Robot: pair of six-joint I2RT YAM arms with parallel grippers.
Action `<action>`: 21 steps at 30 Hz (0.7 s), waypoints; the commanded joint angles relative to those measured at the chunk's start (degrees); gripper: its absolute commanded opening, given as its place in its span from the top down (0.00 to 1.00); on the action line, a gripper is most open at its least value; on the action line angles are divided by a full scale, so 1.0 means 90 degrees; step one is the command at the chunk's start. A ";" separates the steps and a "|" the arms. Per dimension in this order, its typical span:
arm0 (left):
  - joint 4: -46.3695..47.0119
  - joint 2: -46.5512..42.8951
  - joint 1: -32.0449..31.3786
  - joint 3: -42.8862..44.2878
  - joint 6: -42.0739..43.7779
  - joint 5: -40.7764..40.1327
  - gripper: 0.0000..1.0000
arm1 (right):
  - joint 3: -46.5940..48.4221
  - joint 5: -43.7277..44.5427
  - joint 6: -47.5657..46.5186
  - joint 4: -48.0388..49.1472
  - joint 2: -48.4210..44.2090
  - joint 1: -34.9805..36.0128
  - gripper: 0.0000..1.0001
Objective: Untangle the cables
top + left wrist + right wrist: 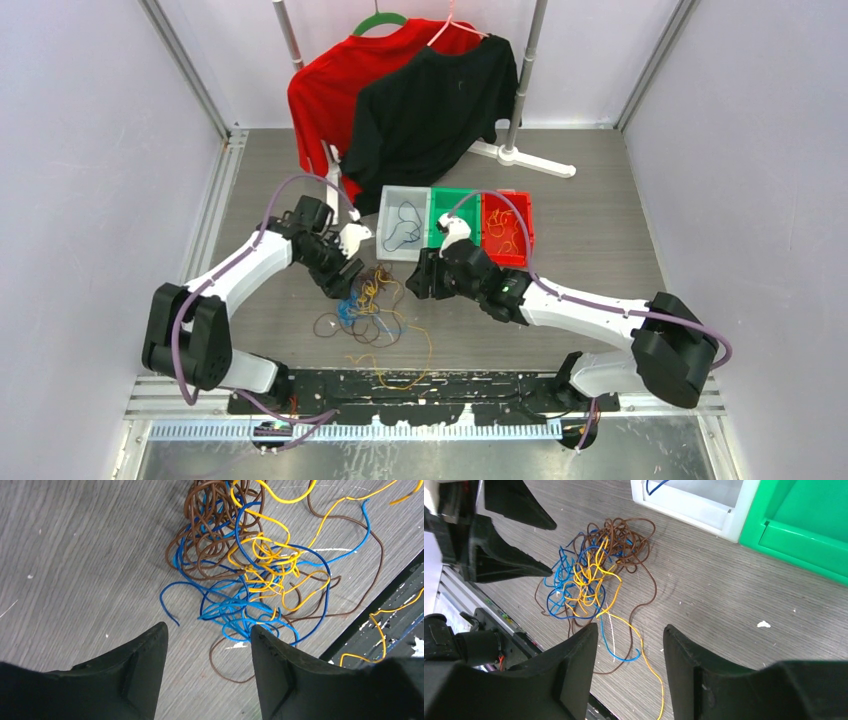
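Note:
The cables (368, 308) lie in one tangled pile of thin blue, yellow-orange and brown wires on the grey table between the arms. The pile also shows in the left wrist view (250, 570) and in the right wrist view (591, 575). My left gripper (345, 280) is open and empty, just left of the pile; in its wrist view the left gripper (207, 627) hovers over the pile's blue loops. My right gripper (420, 282) is open and empty, just right of the pile; in its wrist view the right gripper (630, 627) is above loose yellow, blue and brown ends.
Three bins stand behind the pile: a clear bin (381, 225) with a blue wire, a green bin (455, 191), and a red bin (530, 230) with yellow wires. A red shirt (325, 90) and a black shirt (430, 100) hang at the back. One yellow wire (400, 375) trails onto the front rail.

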 commanded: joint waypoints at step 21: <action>-0.1641 -0.1506 0.0301 0.1400 0.0161 0.0779 1.00 | 0.1083 -0.0319 -0.0212 0.0743 0.0536 0.0037 0.49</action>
